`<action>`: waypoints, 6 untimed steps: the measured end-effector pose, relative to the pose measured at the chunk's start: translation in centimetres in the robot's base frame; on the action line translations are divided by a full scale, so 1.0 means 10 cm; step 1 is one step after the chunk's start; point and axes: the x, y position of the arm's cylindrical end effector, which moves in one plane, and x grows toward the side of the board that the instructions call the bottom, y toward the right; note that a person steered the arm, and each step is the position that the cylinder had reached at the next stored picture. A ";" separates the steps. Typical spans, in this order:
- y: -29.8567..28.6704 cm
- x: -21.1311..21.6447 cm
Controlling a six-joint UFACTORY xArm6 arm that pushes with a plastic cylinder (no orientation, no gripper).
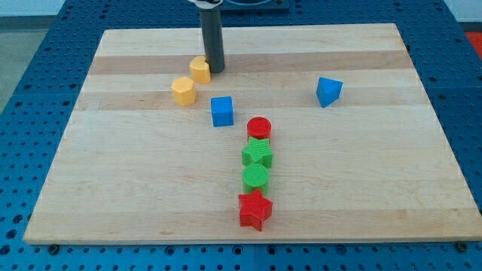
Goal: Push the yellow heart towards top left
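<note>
The yellow heart [199, 70] lies near the upper left of the wooden board [135, 188]. My tip [216, 71] stands right against the heart's right side, seemingly touching it. A second yellow block [183, 90], roughly hexagonal, lies just below and left of the heart, with a small gap between them.
A blue cube [221, 111] lies below and right of my tip. A blue triangular block [328, 91] lies at the right. A column runs down the middle: red cylinder [259, 127], green star [257, 153], green cylinder [256, 177], red star [254, 209].
</note>
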 end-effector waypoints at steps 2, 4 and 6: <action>-0.02 0.14; 0.02 0.30; -0.24 0.29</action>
